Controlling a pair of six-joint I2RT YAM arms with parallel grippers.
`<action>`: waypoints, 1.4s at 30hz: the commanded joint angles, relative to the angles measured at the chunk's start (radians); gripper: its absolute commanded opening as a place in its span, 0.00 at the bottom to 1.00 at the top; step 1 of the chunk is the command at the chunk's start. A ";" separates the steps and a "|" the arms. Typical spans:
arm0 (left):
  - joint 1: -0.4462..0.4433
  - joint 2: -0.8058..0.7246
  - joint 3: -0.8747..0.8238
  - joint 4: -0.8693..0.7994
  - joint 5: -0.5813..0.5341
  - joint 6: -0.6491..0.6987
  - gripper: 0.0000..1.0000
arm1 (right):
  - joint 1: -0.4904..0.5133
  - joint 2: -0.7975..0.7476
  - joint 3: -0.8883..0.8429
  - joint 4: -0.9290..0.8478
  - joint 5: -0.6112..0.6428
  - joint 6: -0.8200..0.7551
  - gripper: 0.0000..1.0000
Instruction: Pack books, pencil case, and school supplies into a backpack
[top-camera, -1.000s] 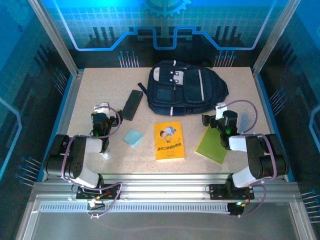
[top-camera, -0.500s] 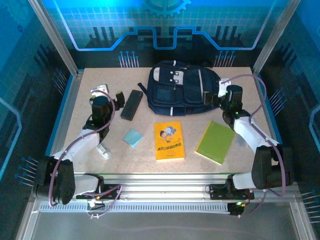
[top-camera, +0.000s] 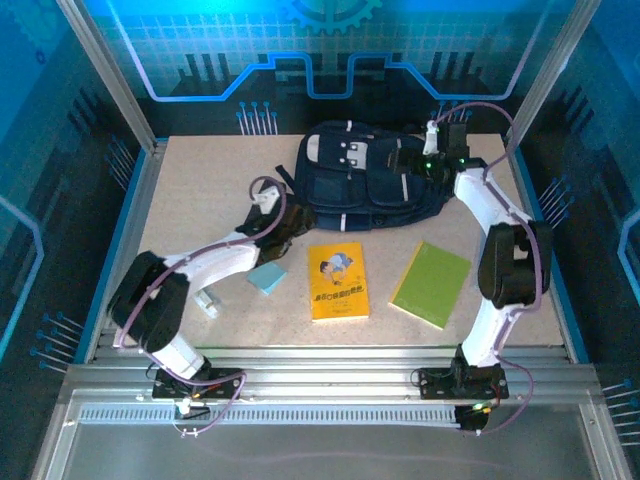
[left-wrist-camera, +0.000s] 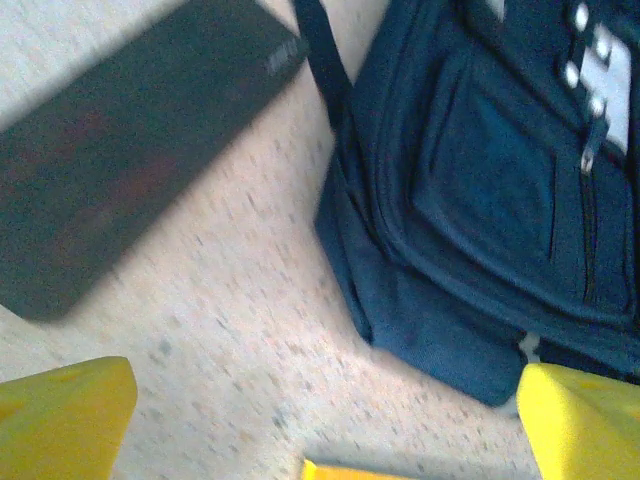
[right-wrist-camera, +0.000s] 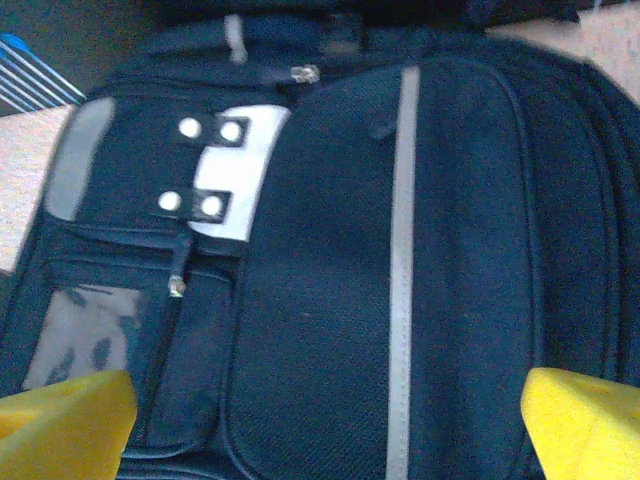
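Note:
The navy backpack (top-camera: 365, 185) lies flat at the back middle of the table. My right gripper (top-camera: 415, 165) hovers open over its right half; in the right wrist view its yellow fingers (right-wrist-camera: 585, 420) stand wide over the backpack (right-wrist-camera: 400, 280). My left gripper (top-camera: 285, 224) is open above bare table, between the backpack's lower left corner (left-wrist-camera: 440, 340) and the black pencil case (left-wrist-camera: 130, 170). The orange-yellow book (top-camera: 338, 282) and the lime-green book (top-camera: 431, 284) lie near the front. The light-blue pad (top-camera: 267, 276) lies left of them.
A small white object (top-camera: 207, 300) lies on the table near the left arm's lower link. A dark strap (left-wrist-camera: 320, 50) of the backpack trails toward the pencil case. Metal frame posts (top-camera: 110, 80) stand at the table's back corners.
Both arms have unfolded from near the front. The left gripper swung right to the backpack's lower left corner. The right gripper rose to the backpack's right half. Both stayed open.

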 joint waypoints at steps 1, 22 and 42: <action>-0.059 0.062 0.078 -0.065 -0.061 -0.204 0.99 | -0.061 0.141 0.209 -0.229 -0.023 0.029 1.00; 0.006 0.379 0.270 0.098 -0.019 -0.264 0.99 | -0.156 0.386 0.317 -0.237 -0.227 0.087 0.27; 0.119 0.682 0.792 0.211 0.255 -0.093 0.99 | 0.068 -0.356 -0.331 -0.029 -0.400 0.355 0.22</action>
